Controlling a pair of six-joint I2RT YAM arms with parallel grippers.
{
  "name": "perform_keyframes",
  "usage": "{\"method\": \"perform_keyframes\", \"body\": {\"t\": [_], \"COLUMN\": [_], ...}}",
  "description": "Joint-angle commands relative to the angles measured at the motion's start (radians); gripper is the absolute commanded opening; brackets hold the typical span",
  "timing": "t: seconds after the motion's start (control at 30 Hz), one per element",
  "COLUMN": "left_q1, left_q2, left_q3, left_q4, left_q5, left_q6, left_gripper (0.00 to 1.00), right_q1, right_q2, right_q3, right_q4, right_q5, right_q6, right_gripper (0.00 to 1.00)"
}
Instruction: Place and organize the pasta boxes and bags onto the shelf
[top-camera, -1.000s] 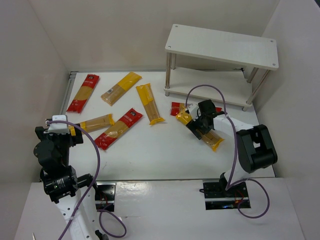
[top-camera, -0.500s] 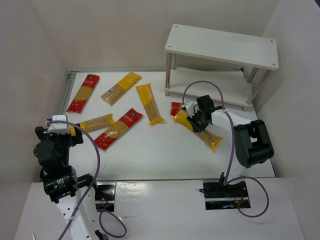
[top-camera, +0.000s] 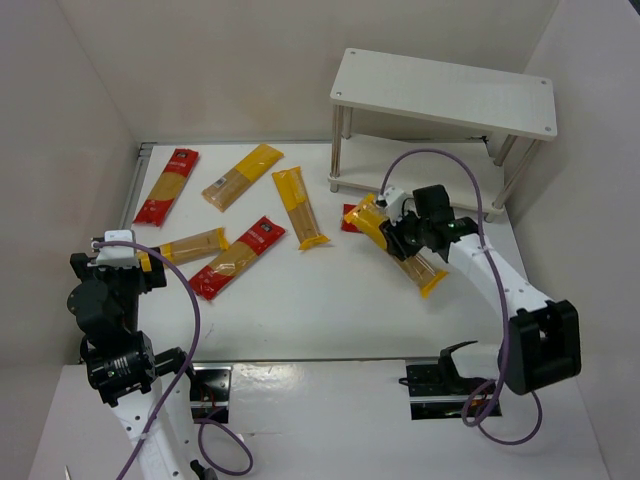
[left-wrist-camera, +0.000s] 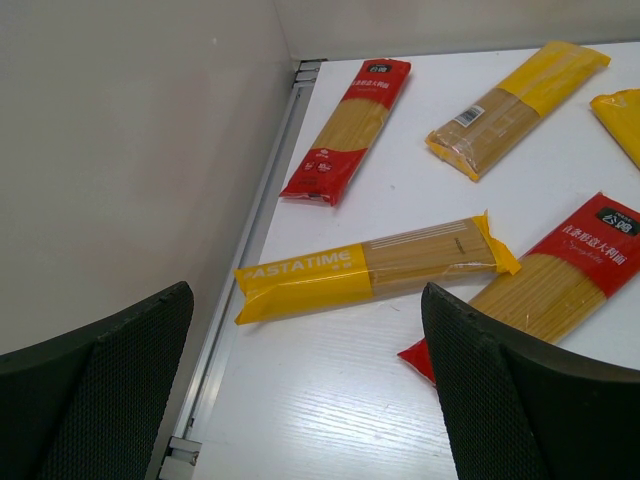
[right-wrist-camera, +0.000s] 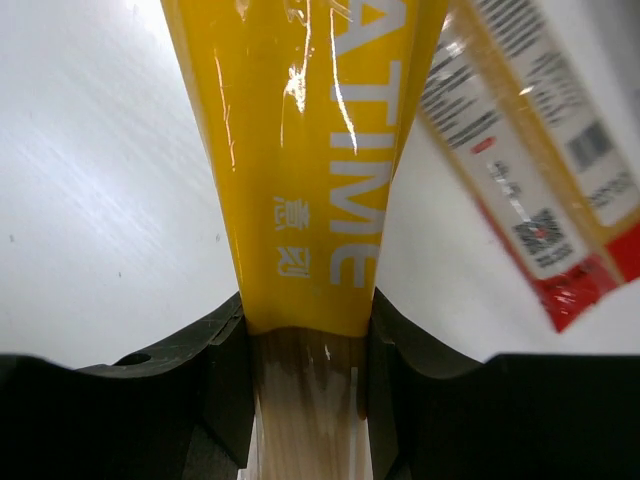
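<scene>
My right gripper (top-camera: 407, 240) is shut on a yellow pasta bag (top-camera: 368, 218) near its middle. In the right wrist view the bag (right-wrist-camera: 300, 150) runs out from between the black fingers (right-wrist-camera: 215, 370). A red pack (right-wrist-camera: 545, 190) lies just beside it, partly under it in the top view. The white two-tier shelf (top-camera: 445, 95) stands at the back right, both boards bare. Several more packs lie on the left half: red (top-camera: 167, 185), yellow (top-camera: 242, 176), yellow (top-camera: 300, 207), red (top-camera: 238, 258) and yellow (top-camera: 190, 245). My left gripper (left-wrist-camera: 307, 296) hangs open over the table's left edge, holding nothing.
Side walls close in the table on the left and right. A metal rail (left-wrist-camera: 255, 240) runs along the left edge. The shelf's thin metal legs (top-camera: 338, 150) stand just behind the held bag. A purple cable (top-camera: 440, 165) loops above the right arm.
The right gripper has shut on the yellow bag. The right arm has swung out to the right, and the bag's far end has shifted a little toward the shelf.
</scene>
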Motion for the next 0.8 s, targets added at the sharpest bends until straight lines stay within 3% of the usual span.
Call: {"method": "perform_keyframes", "body": {"t": [0.0,0.3,0.77], "left_q1": [0.008,0.008,0.008], "left_q2": [-0.013,-0.013,-0.013], "left_q3": [0.0,0.0,0.0], "left_q4": [0.033,0.033,0.033], "left_q5": [0.006,0.006,0.006], "left_q6": [-0.022,-0.022,-0.022], "left_gripper": [1.0,1.0,1.0], "right_q1": [-0.019,-0.107,-0.138], "right_q2": [-0.083,-0.063,0.079], "right_q3": [0.053,0.031,0.073], "right_q4": [0.137,0.338,0.543], "right_q5": [0.068,0.349,0.643], "right_q6": [0.103,0.194,0.113], "right_gripper": [0.0,0.0,0.0]}}
